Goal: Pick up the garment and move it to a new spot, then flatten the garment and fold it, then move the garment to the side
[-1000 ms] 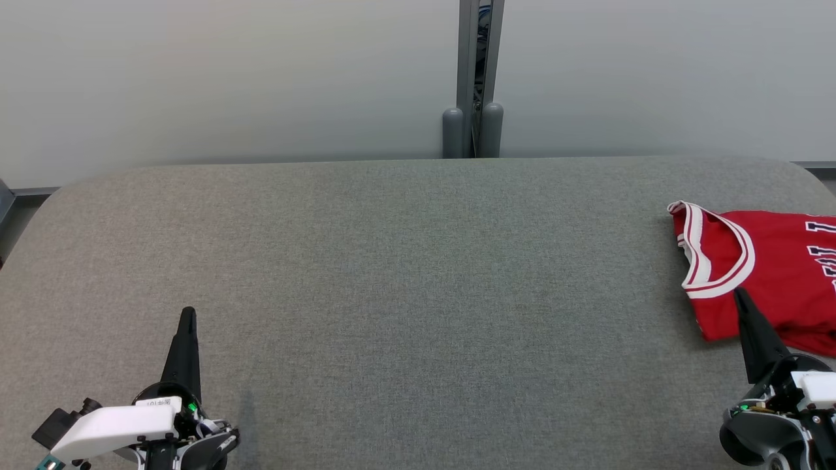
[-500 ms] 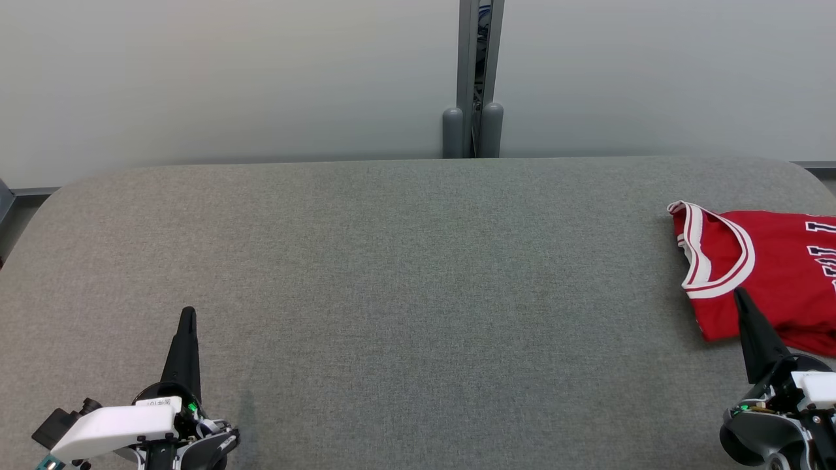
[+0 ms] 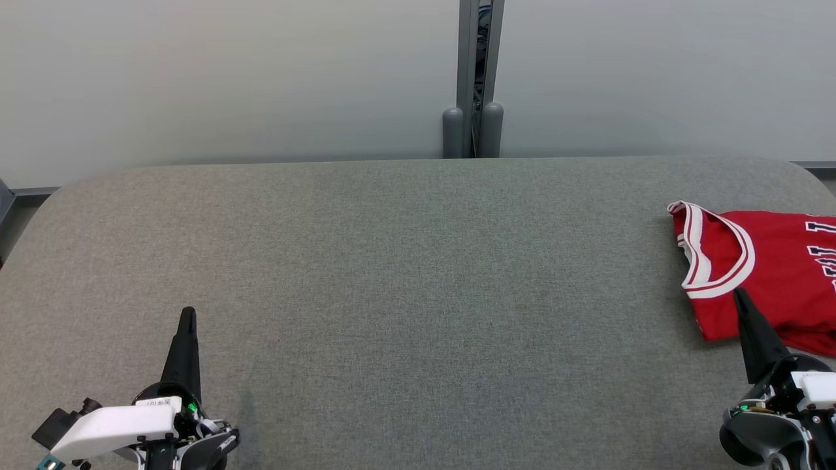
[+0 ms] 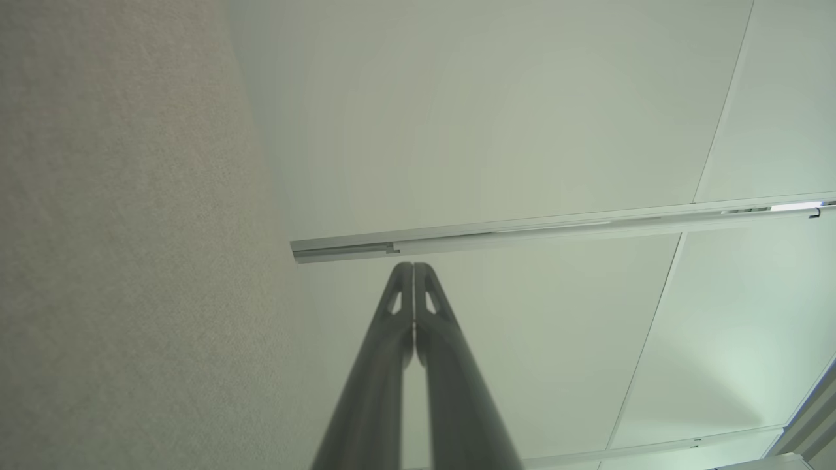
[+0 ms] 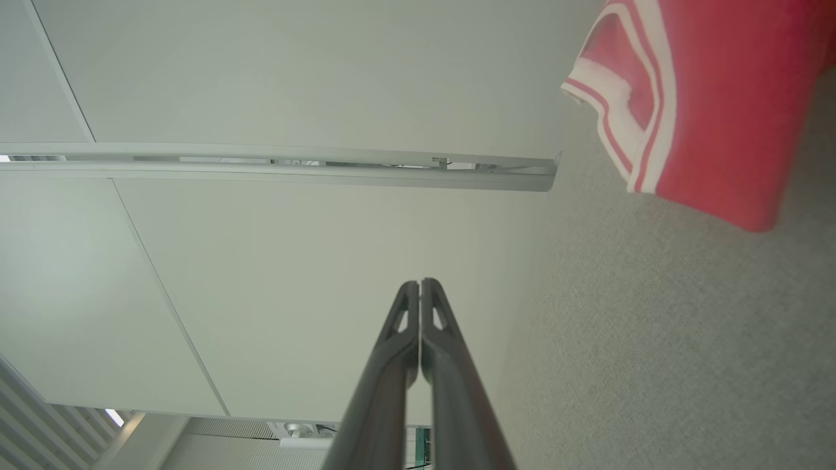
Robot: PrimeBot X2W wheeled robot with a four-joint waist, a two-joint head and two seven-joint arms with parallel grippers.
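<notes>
on my head feed the left gripper [image 3: 187, 314] is a long black spike of two fingers, tapering to a rounded tip. at its base i see a round black collar, a blocky white cover [image 3: 114, 424] with a small printed label [image 3: 157, 403], a green light [image 3: 192, 408], a black boxy plug [image 3: 55, 424] and thin wires [image 3: 208, 427]. the right gripper [image 3: 739, 297] has the same black taper, a white cover piece [image 3: 816, 385] and a rounded grey housing [image 3: 751, 434]. through the wrist cameras the fingers [image 4: 385, 352] look smooth dark grey, each with a small triangular slot near the tip.
</notes>
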